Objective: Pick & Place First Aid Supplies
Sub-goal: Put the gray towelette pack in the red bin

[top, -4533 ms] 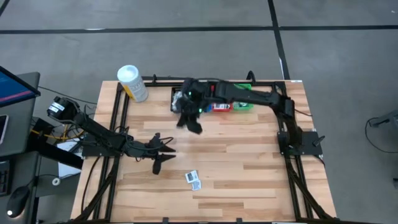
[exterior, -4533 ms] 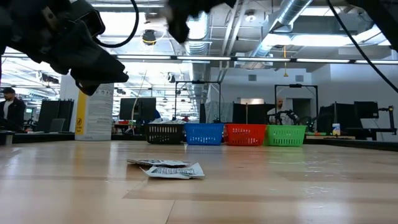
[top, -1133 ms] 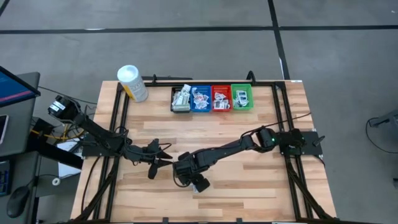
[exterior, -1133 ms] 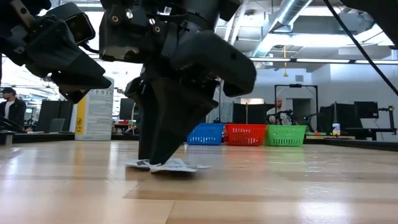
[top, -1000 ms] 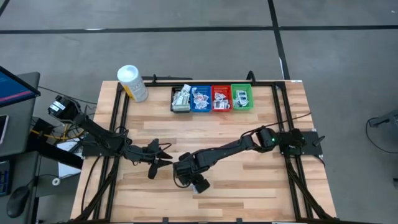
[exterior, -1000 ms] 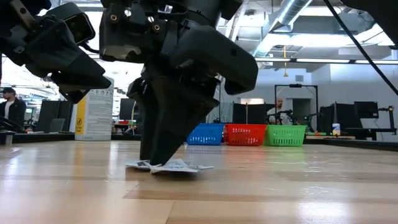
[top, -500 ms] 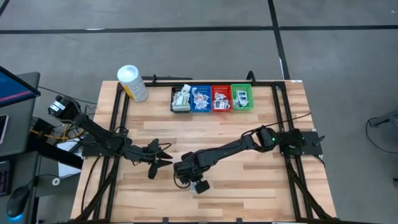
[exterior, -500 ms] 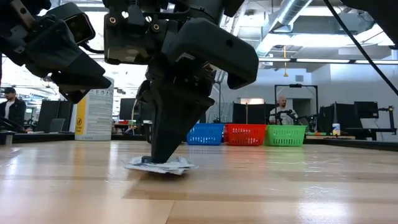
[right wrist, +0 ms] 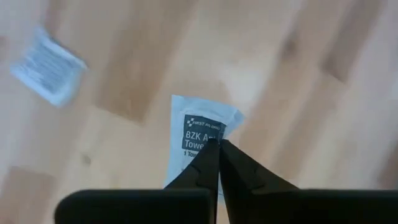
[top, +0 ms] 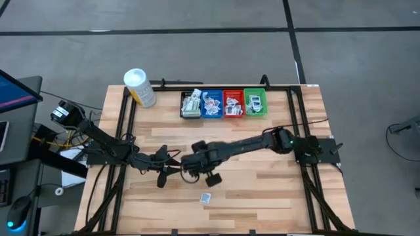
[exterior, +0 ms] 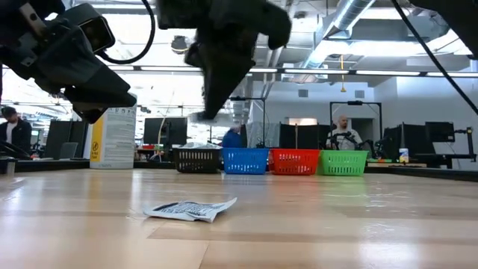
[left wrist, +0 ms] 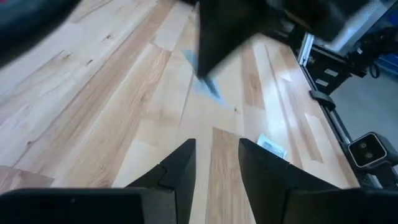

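Right gripper [right wrist: 214,144] has its fingers pinched together on one edge of a towelette packet [right wrist: 198,140], lifted off the table [top: 275,190] and hanging below the fingertips; in the low view the same packet [exterior: 200,116] shows as a thin sliver under the raised gripper, well above the wood. A second packet [top: 205,197] lies flat on the table near the front edge, just below the right gripper [top: 191,172] in the high view; the low view shows that packet [exterior: 190,210] slightly crumpled, one corner curled up. Left gripper [left wrist: 214,165] waits near the table's left side, jaws partly apart, holding nothing. The four bins [top: 224,103] along the back edge already hold piles of packets. Handling, as I judge it: these are thin foil or paper sachets, very light, floppy, not fragile. An edge pinch lets them dangle and swing, so a fast transit may flutter or slip one out; the surface looks smooth, so grip margin is small. For the packet on the table, the curled corner is the best place to take hold, since a flat sachet gives fingertips nothing to get under. Pinch deeper than the edge seam if possible.
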